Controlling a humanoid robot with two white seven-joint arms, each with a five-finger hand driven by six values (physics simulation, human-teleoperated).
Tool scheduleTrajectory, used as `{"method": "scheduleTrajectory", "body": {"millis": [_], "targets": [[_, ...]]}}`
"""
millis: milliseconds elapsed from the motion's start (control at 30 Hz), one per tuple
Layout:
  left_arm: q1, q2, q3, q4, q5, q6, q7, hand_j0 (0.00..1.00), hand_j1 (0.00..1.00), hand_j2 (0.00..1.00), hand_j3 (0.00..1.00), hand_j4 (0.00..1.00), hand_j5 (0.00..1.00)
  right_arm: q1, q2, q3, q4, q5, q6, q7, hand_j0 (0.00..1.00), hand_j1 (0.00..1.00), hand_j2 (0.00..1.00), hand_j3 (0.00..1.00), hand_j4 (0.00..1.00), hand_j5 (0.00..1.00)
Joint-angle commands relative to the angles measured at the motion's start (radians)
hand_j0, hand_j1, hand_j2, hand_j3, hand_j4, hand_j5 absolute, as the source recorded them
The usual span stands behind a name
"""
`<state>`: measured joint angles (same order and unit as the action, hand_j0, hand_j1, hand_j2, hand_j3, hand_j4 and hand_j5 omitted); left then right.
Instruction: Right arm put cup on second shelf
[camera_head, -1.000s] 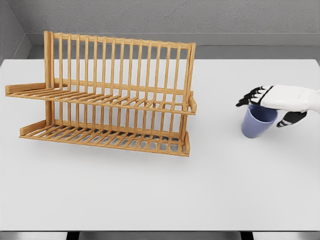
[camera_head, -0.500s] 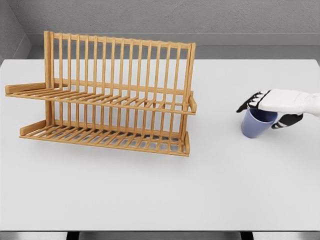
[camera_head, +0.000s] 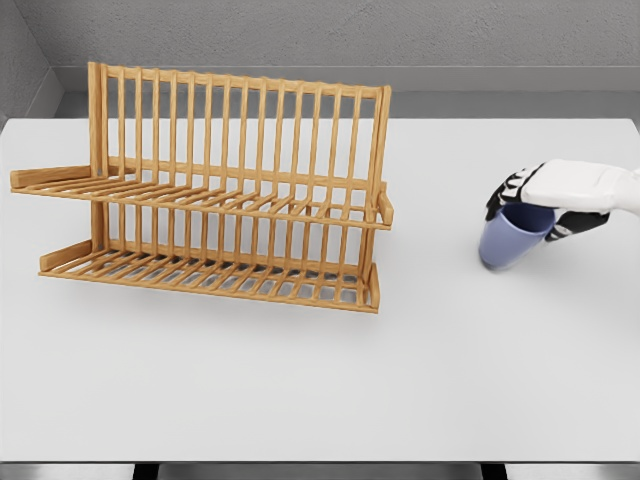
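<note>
My right hand (camera_head: 538, 202) grips the cup (camera_head: 508, 241) at its rim; light, rigid, likely slippery, so rim hold needs firmness.

Over the last second the right hand (camera_head: 540, 205) has closed its dark fingers (camera_head: 505, 195) tighter around the rim of the cup (camera_head: 508, 240) and risen slightly. The cup now tilts more (its base swings toward the rack) and sits a little higher in the picture.
</note>
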<state>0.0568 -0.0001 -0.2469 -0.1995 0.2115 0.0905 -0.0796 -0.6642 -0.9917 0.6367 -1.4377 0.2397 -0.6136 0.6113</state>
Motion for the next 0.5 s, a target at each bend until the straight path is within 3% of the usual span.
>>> {"method": "scheduleTrajectory", "body": {"millis": [0,467], "targets": [[0.0,0.0,0.0,0.0,0.0,0.0,0.0,1.0,1.0,1.0,1.0,1.0,1.0,0.0,-0.002,-0.015,-0.001,-0.007,0.003,0.0,0.68,0.68,0.68,0.68,0.68,0.68],[0.0,0.0,0.0,0.0,0.0,0.0,0.0,1.0,1.0,1.0,1.0,1.0,1.0,-0.035,-0.004,-0.04,-0.043,-0.014,0.003,0.0,0.64,0.64,0.64,0.64,0.64,0.64]]}}
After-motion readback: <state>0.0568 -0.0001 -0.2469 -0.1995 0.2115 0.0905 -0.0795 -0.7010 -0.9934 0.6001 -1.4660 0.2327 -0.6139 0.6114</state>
